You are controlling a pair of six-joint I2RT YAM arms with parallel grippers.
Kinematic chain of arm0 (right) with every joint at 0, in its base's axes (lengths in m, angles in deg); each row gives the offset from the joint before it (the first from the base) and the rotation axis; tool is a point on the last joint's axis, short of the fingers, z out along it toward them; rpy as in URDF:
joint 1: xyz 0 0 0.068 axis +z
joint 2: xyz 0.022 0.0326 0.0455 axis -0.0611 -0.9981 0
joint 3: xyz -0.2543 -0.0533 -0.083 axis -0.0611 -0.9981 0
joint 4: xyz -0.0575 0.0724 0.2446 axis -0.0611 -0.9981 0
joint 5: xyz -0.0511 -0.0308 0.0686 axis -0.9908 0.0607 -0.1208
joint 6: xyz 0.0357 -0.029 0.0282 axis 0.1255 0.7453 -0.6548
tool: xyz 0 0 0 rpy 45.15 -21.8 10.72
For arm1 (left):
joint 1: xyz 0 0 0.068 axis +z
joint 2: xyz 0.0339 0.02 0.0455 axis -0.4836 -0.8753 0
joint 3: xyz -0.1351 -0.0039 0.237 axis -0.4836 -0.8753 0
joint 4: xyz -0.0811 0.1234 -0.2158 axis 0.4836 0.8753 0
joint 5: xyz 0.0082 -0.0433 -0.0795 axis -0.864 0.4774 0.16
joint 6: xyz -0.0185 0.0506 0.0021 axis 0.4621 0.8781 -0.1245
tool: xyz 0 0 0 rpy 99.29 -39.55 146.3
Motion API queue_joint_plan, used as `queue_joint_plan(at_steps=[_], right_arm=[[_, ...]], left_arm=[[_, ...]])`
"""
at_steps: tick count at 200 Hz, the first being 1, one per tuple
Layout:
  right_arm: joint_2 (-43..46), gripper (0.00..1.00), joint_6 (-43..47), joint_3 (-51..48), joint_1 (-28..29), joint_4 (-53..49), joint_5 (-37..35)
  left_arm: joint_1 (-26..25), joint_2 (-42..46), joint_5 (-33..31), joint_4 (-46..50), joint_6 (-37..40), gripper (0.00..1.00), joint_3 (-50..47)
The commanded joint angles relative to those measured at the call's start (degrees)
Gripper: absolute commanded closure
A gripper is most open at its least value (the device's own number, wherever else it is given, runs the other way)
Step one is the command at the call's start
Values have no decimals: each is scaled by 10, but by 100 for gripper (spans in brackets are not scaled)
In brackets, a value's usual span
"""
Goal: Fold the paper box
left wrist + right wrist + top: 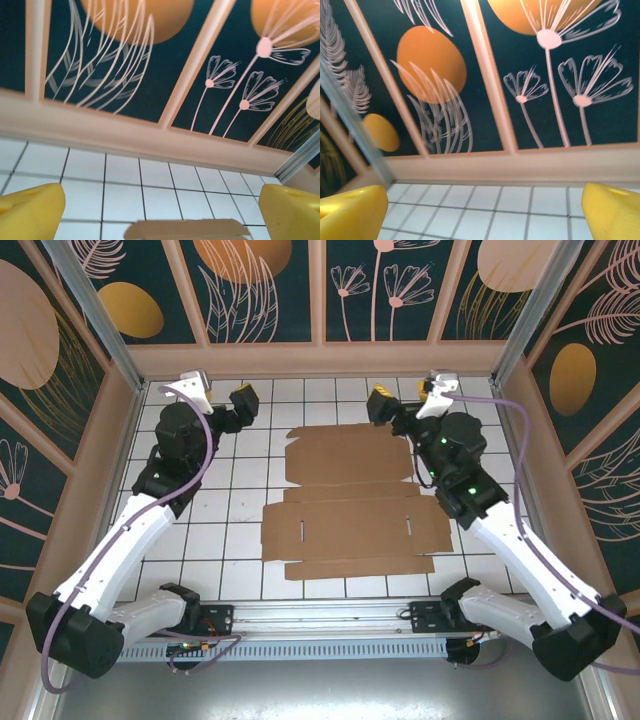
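The left gripper (243, 400) hovers at about ten o'clock from the paper box (355, 505), jaws spread wide and empty. The box lies flat and unfolded on the white tiled table (200, 540), between the arms. At its one o'clock, near the far flap, the right gripper (382, 405) is likewise released, its yellow fingers (350, 210) parted on nothing.

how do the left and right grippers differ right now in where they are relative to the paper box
The left gripper hangs over bare tiles, clear of the paper box's far left corner. The right gripper sits closer, right at the box's far edge near its right corner. In the left wrist view a cardboard edge lies low between the fingers; in the right wrist view, tiles lie there. Shared: both are open and hold nothing.
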Motion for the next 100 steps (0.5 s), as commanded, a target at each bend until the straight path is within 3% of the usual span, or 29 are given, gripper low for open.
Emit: queue_joint_plan(at_steps=[1,9,16,32,44,52,67,85,92,100], right_arm=[[16,1,-133,-26,-75,-174,116],[5,1,-146,-24,-103,-213,149],[-7,1,-142,-16,-105,-258,134],[-15,1,-127,-39,-59,-305,53],[-21,1,-137,-67,-32,-318,28],[-36,1,-137,-78,-32,-332,44],[-65,8,-146,-105,-31,-344,48],[-76,27,-164,-147,-42,-322,74],[-78,37,-172,-160,-44,-314,78],[-83,48,-179,-171,-47,-304,79]], left_arm=[[3,-21,53,112,-103,1,-28],[2,-27,87,94,-117,1,-45],[2,-43,113,103,-118,1,-37],[-8,-97,160,123,-109,1,-15],[-30,-128,178,110,-98,9,-24],[-48,-149,191,101,-90,20,-26],[-77,-197,217,90,-84,55,-23],[-107,-249,257,68,-87,90,-15],[-119,-271,266,68,-86,100,-7],[-132,-293,273,72,-84,100,4]])
